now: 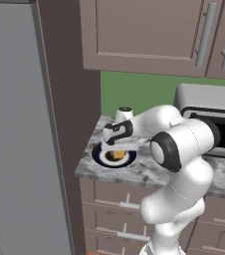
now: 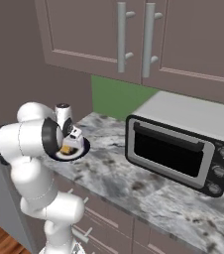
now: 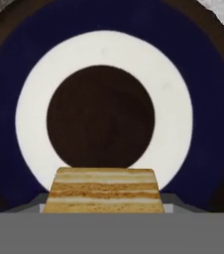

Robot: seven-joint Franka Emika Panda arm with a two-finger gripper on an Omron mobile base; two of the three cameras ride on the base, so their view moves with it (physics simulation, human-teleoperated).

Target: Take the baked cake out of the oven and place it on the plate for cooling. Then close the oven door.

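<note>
My gripper [image 1: 117, 149] is shut on the baked cake [image 3: 104, 191], a small layered yellow-orange slice, and holds it just above the plate [image 3: 104, 49]. The plate [image 1: 103, 158] is round, with a navy rim, a white ring and a dark centre, and lies near the left end of the marble counter [image 1: 134, 174]. From the right side the cake [image 2: 64, 149] hangs under the gripper [image 2: 70, 143] over the plate [image 2: 83, 148]. The oven [image 2: 183, 116] is a silver box on the counter to the right. Its dark glass oven door [image 2: 168, 154] stands upright against the front.
A small white part of my arm shows just above the gripper. Upper cabinets [image 1: 144, 35] hang over the counter and drawers [image 1: 119, 199] sit below it. A tall grey panel [image 1: 15, 124] and a brown wall [image 1: 69, 99] close off the left side.
</note>
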